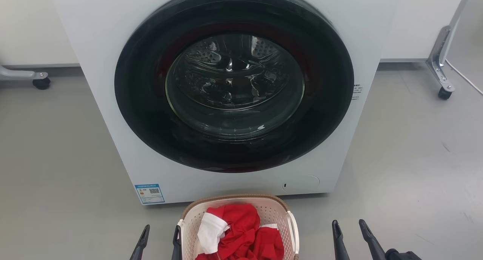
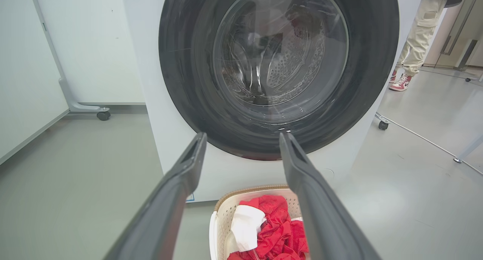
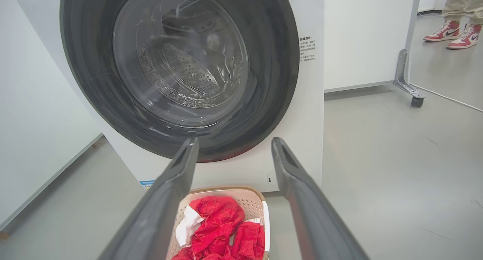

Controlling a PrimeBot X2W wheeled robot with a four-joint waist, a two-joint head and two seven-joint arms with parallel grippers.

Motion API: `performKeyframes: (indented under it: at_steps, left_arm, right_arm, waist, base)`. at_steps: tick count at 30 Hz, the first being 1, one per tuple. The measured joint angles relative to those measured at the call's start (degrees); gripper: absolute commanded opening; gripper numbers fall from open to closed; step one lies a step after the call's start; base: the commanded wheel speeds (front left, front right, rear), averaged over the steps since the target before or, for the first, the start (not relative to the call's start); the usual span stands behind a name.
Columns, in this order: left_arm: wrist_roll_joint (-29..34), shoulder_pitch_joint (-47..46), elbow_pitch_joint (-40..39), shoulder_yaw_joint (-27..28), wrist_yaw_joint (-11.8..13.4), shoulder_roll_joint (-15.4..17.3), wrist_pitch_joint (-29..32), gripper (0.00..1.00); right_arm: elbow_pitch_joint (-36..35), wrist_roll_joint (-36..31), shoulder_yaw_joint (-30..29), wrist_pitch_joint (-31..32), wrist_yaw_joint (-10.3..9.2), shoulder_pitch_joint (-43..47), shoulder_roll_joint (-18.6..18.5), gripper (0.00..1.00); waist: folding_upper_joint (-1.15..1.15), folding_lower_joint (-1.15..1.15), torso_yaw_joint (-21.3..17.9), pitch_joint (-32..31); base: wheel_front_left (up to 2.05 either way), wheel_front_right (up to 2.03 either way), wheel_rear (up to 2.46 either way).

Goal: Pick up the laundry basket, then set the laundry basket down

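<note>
The laundry basket (image 1: 271,211) stands on the grey floor just before the washing machine, at the bottom middle of the head view. It is cream and perforated, with a brown rim, and holds red and white clothes (image 1: 241,233). My left gripper (image 1: 161,235) is open at the basket's left side, its inner finger close beside the white left handle (image 1: 180,230). My right gripper (image 1: 349,228) is open to the right, clear of the basket. The left wrist view has the basket (image 2: 222,218) low between the open left gripper (image 2: 243,139) fingers. Beneath the open right gripper (image 3: 232,143), the basket (image 3: 256,203) sits lower left.
The white washing machine (image 1: 102,82) with its shut dark round door (image 1: 234,82) rises right behind the basket. Wheeled frame legs stand at the back left (image 1: 40,82) and back right (image 1: 444,92). A person's leg (image 2: 419,37) and sneakers (image 3: 453,33) are beyond the machine's right side.
</note>
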Motion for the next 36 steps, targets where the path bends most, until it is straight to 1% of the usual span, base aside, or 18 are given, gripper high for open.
performKeyframes:
  at_steps: [24, 32, 36]
  left_arm:
    - [-0.04, 0.01, -0.64, 1.13, 0.0, -0.22, 0.0, 1.0]
    - [-0.03, -0.18, -1.6, 1.8, -0.01, -0.29, 0.0, 1.0]
    - [-0.03, -1.54, -1.94, 2.43, -0.05, -0.3, 0.0, 1.0]
  right_arm:
    - [-0.88, -0.76, -0.92, -0.13, 0.08, 1.12, 0.2, 1.0]
    - [-1.87, -1.01, -1.37, -0.14, 0.58, 0.57, 0.25, 1.0]
    - [-2.25, -1.02, -2.12, -0.14, 0.66, -1.44, 0.27, 1.0]
  waist:
    - [0.0, 0.0, 0.12, 0.8]
    - [0.0, 0.0, 0.13, 3.32]
    - [0.0, 0.0, 0.09, 5.56]
  base:
    - [0.0, 0.0, 0.0]
    - [0.0, 0.0, 0.0]
    - [0.0, 0.0, 0.0]
